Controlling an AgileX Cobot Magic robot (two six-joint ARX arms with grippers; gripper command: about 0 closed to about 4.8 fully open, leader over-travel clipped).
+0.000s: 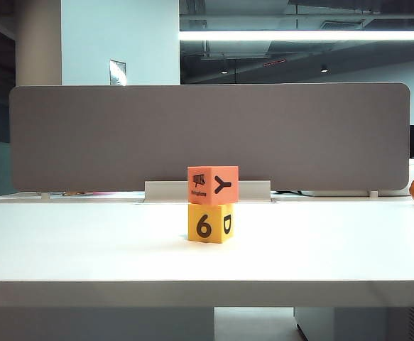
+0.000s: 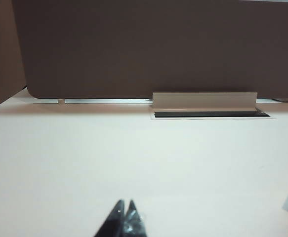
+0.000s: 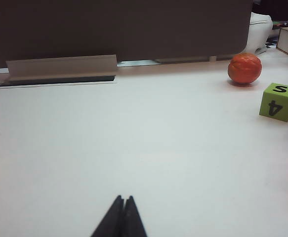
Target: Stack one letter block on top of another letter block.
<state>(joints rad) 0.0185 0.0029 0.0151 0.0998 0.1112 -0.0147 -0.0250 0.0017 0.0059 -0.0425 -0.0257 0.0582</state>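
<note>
Exterior view is showing the orange-red block (image 1: 213, 185) already sitting squarely on the yellow block (image 1: 211, 224), mid-table and a little toward the front edge. Going left to right, the left hand (image 2: 123, 207) and the right hand (image 3: 123, 202) are both hanging pressed together, empty, well apart from the stack, so neither looks nearer; I judge no move is left.

Left hand (image 2: 123, 217) black pointed fingertips, right hand (image 3: 122, 217) matching black tapered tips
</note>
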